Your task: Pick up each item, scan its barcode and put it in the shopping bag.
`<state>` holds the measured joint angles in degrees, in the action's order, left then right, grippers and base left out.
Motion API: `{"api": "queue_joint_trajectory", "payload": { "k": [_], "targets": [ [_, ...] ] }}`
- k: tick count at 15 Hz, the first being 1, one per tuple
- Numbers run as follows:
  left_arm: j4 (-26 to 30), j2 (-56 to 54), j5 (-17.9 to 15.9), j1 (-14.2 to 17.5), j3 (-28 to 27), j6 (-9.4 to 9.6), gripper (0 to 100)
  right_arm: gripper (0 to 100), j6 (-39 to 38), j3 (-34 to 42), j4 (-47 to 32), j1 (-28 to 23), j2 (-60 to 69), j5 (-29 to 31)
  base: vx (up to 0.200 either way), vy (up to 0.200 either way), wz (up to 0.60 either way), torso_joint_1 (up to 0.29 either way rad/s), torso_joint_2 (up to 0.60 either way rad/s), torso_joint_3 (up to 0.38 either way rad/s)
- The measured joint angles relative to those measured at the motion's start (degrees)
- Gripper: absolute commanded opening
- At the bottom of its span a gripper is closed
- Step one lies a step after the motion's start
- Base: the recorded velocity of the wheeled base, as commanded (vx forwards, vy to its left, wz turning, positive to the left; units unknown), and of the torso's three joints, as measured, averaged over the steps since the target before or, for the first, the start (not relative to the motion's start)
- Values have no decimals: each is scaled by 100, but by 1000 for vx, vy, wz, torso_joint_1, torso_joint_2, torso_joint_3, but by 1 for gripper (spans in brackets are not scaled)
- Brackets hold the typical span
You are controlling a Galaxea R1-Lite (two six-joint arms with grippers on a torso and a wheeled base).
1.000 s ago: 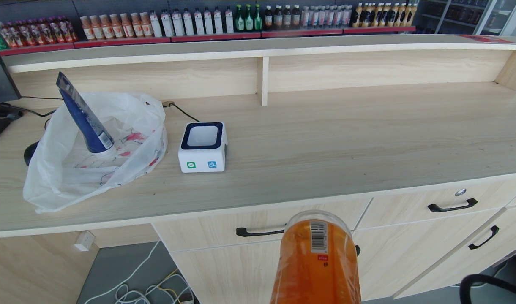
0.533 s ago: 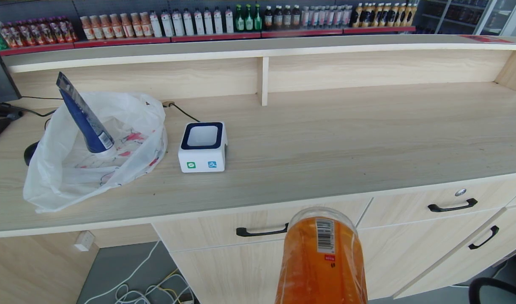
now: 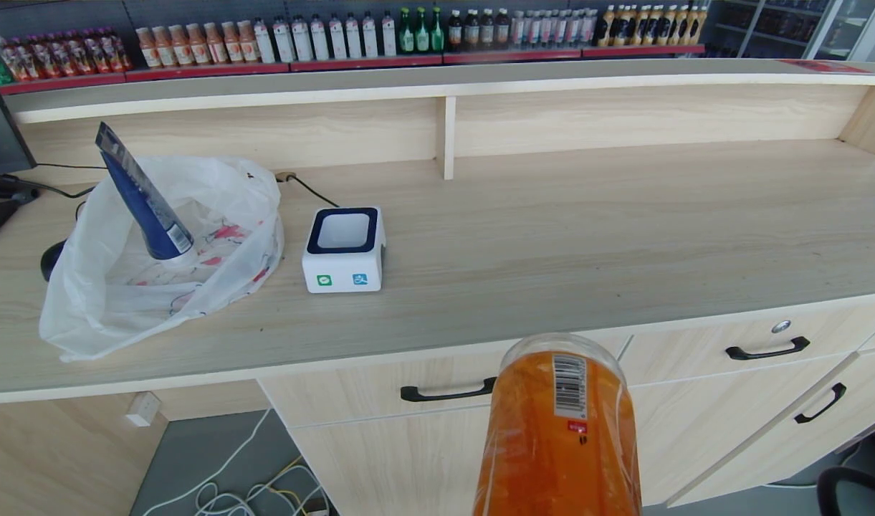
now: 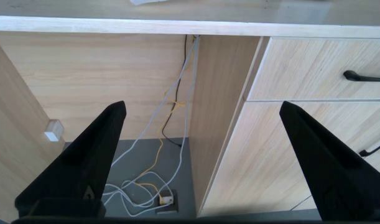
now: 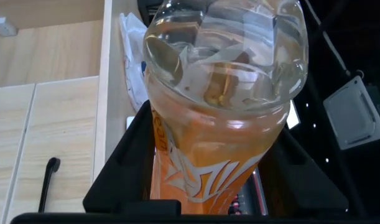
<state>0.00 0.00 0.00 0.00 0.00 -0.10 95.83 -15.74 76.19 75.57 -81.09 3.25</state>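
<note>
The right gripper is clamped around the orange drink bottle, its black fingers hugging both sides. The bottle hangs out in front of the drawers, higher than the edge of the counter. Its barcode faces upward, while the scanner sits well off to the left with its window also facing up. So I'd say the bottle has to move in over the counter first. Then the bottle should roll over so the barcode looks down into that window, held level and steady just above it. The shopping bag, already holding a blue tube, waits just beside the scanner. The left gripper hangs spread wide and empty, low by the cabinet
</note>
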Motion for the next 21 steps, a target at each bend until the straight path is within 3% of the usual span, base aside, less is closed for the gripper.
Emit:
{"api": "queue_joint_trajectory", "payload": {
  "k": [9, 13, 18, 21],
  "targets": [
    [2, 0, 0, 0, 0, -1, 100, 0, -123, -16, 124, 0, 0, 13, 0, 0, 0, 0, 0, 0],
    [5, 0, 0, 0, 0, 0, 100, 0, -1518, 182, 685, -29, 2, 30, 0, 0, 0, 0, 0, 0],
    [2, 0, 0, 0, 0, 2, 100, 0, -2477, 321, 745, -55, 0, 41, 0, 0, 0, 0, 0, 0],
    [5, 0, 0, 0, 0, 2, 100, 0, -3494, 478, 736, -62, 6, 152, 0, 0, 0, 0, 0, 0]
  ]
}}
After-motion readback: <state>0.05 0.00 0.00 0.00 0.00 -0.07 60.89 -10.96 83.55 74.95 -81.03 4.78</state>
